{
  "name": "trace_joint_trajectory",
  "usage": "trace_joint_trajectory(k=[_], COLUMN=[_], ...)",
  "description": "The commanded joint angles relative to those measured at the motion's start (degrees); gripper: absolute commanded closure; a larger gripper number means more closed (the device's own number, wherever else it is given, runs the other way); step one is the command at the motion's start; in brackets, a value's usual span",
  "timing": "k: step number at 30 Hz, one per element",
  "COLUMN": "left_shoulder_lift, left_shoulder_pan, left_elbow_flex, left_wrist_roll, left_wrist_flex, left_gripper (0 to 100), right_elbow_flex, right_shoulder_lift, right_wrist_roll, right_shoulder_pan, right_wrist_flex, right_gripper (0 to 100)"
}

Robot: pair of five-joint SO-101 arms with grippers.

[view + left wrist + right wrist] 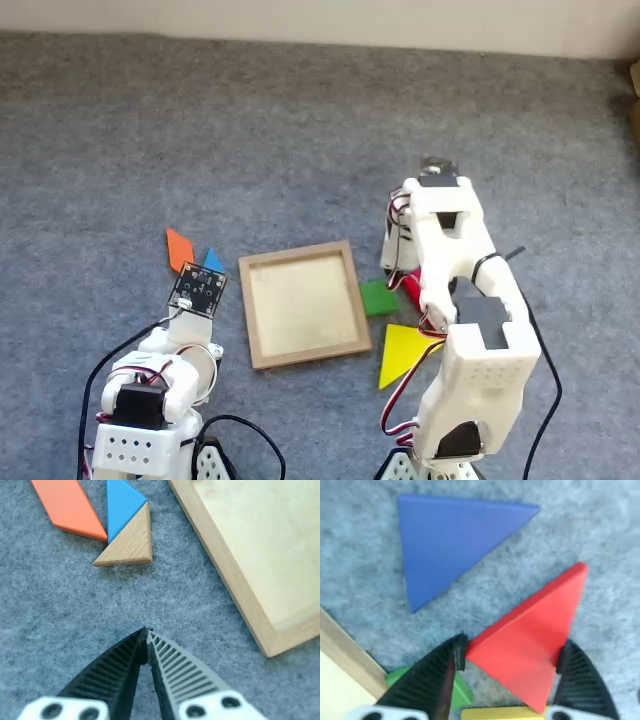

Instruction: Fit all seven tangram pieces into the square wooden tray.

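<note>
Red marks the piece in hand: the red triangle (525,645), right of centre in the high view under the right arm, sits between the partly open jaws of the right gripper (512,654), which touch it on both sides. You are holding slanted edges, so it may pivot or slip out as you lift. Its tip overlaps the yellow triangle (403,350) and lies just beside the green square (378,298); either could be dragged along. The tray (303,303), at the centre of the frame, holds no piece yet, and a tilted triangle may catch on its raised rim. The left gripper (147,635) is closed on nothing, near the wooden triangle (130,542), blue triangle (122,502) and orange piece (67,507), left of the tray. A dark-blue triangle (450,540) lies near the red one.
</note>
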Motion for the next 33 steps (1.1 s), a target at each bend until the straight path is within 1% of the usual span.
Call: trace_joint_trajectory(k=[1, 14, 19, 21, 26, 28, 33], left_shoulder_lift=[-3.3, -3.3, -3.3, -3.3, -3.3, -3.3, -3.3], left_shoulder_pan=[-0.5, -0.5, -0.5, -0.5, -0.5, -0.5, -0.5], left_elbow_flex=[1.1, 1.1, 1.1, 1.1, 1.1, 1.1, 1.1], left_wrist_roll=[0.1, 0.1, 0.1, 0.1, 0.1, 0.1, 0.1], left_wrist_flex=[0.7, 0.7, 0.7, 0.7, 0.7, 0.7, 0.7], left_gripper=[99, 99, 99, 99, 99, 99, 99], right_elbow_flex=[0.1, 0.6, 0.7, 0.6, 0.0, -0.1, -2.5], right_shoulder_lift=[-3.6, -13.8, -14.5, -13.1, -6.2, -3.5, -1.5], right_wrist_roll=[5.2, 5.6, 5.6, 5.3, 5.3, 5.4, 5.3], right_shoulder_pan=[-0.4, -0.4, -0.4, -0.4, -0.4, -0.7, -2.2], right_wrist_flex=[1.5, 2.0, 2.0, 2.0, 1.6, 1.9, 1.5], right_gripper=[83.9, 84.0, 83.7, 80.5, 65.5, 64.0, 63.9])
